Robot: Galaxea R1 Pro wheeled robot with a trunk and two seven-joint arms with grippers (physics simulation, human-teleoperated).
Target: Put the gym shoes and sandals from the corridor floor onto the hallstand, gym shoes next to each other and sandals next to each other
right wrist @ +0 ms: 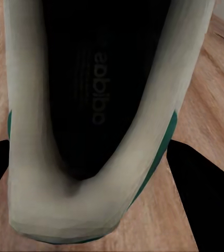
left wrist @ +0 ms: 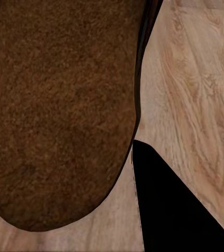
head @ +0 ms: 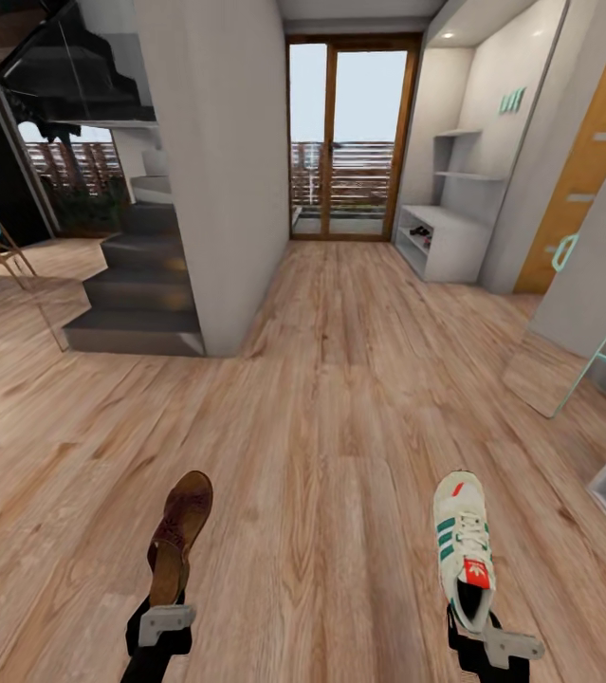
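Corridor floor (head: pixel 340 398), light wood planks, fills most of the head view from bottom edge up to the glass door (head: pixel 348 138) at top centre. Grey wall block (head: pixel 217 161) and dark staircase (head: pixel 137 275) sit upper left. Hallstand (head: pixel 454 213), pale grey with bench top, open lower shelves and two floating shelves on the back panel, stands upper right of the frame, well apart from me; something small and dark sits on its lower shelf, too small to tell. Orange wood door (head: pixel 592 152) at the right edge. My right gripper (head: pixel 478 631) at lower right is clamped on the heel end of a gym shoe (head: pixel 464 545), toe pointing up the frame, off the floor; right wrist view looks straight into its dark opening (right wrist: pixel 96 89) with cream rim and green stripe, a black finger (right wrist: pixel 206 194) beside it. My left gripper (head: pixel 162 617) at lower left pinches a brown sandal (head: pixel 181 531) by its heel end, toe up-frame; left wrist view shows its brown sole (left wrist: pixel 59 105) close, floor behind.
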